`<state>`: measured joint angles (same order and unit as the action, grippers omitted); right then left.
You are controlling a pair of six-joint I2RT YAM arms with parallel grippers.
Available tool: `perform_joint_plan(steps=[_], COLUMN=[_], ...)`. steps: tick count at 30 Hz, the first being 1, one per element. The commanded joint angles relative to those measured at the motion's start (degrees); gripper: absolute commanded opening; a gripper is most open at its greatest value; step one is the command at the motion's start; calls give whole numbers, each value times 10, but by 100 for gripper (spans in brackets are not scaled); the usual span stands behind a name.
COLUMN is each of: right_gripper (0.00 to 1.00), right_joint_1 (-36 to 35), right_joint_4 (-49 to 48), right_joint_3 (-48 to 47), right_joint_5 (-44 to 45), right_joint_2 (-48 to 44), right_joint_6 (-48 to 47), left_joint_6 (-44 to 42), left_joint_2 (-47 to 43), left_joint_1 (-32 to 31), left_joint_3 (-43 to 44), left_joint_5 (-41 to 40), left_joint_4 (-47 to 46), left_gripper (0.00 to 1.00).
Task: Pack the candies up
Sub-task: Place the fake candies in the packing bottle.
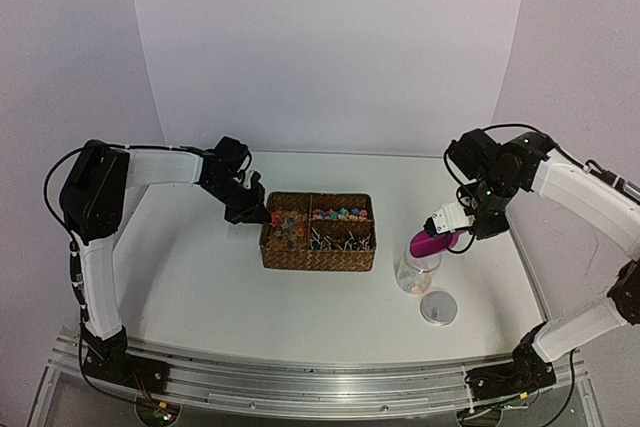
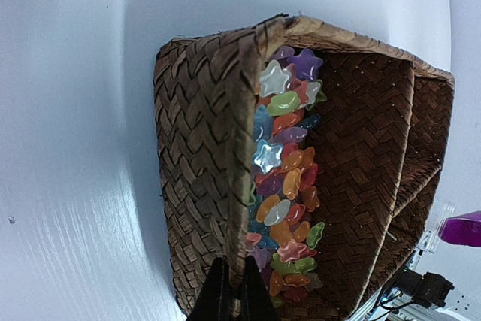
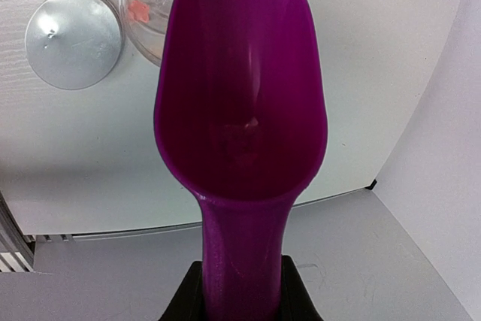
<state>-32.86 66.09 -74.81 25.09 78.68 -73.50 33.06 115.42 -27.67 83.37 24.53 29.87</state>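
A woven basket (image 1: pixel 318 259) holds the candies (image 1: pixel 286 227) in its compartments. In the left wrist view they are small glossy sweets in mixed colours (image 2: pixel 286 178). My left gripper (image 1: pixel 254 214) is shut on the basket's left wall (image 2: pixel 207 148), one finger on each side of it (image 2: pixel 234 295). My right gripper (image 1: pixel 460 237) is shut on the handle of a magenta scoop (image 1: pixel 433 243). The scoop's bowl (image 3: pixel 240 103) looks empty and hangs tilted over a clear jar (image 1: pixel 417 273). A few candies (image 3: pixel 137 10) lie in the jar (image 3: pixel 147 20).
The jar's round metal lid (image 1: pixel 438 307) lies flat on the white table just in front of the jar, and shows too in the right wrist view (image 3: pixel 74 37). The table's right edge (image 3: pixel 353 189) runs close to the scoop.
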Motion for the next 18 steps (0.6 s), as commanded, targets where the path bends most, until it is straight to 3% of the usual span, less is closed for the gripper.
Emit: perform_joint_plan(steps=[1, 9, 15, 18], right_gripper=[0, 0, 0, 0], right_joint_1=[-6, -6, -6, -10], right_joint_4=[23, -7, -84, -136], right_joint_3=[-19, -19, -112, -152], right_joint_5=[19, 47, 27, 26], right_joint_2=[6, -11, -4, 44], right_joint_6=[-10, 0, 12, 20], left_joint_6=[-2, -2, -2, -2], left_joint_2=[-7, -6, -5, -3], left_joint_1=[19, 22, 22, 22], left_joint_3=[-20, -21, -23, -21], left_joint_5=[-40, -36, -35, -33], left_joint_4=[25, 25, 23, 24], left_gripper=[0, 0, 0, 0])
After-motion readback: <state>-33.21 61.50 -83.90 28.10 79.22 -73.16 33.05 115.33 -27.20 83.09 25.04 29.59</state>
